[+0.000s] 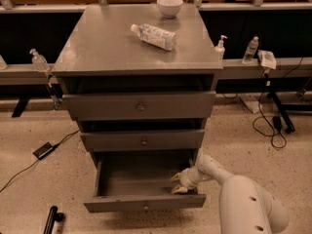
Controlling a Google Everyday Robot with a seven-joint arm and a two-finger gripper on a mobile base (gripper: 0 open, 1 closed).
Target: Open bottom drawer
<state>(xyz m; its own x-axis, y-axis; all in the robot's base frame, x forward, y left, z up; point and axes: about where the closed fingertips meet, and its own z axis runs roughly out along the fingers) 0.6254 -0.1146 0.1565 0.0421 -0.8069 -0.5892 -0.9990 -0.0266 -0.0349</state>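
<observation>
Hovering inside open bottom drawer (pixel 146 202), end effector (pixel 174 184)

Warm, rather dim light falls from above onto the cabinet top (pixel 102 48), which carries a soft sheen toward its left edge. The recesses above each drawer front lie in deep shadow, and the back of the open bottom drawer (pixel 139 179) is dark. The hand (pixel 176 183), at that drawer's right inner side, has pale fingertips set apart that catch the light. The speckled floor (pixel 34 199) is shadowed below the open drawer. The cabinet's sides lean inward toward the bottom, perhaps lens distortion.
</observation>
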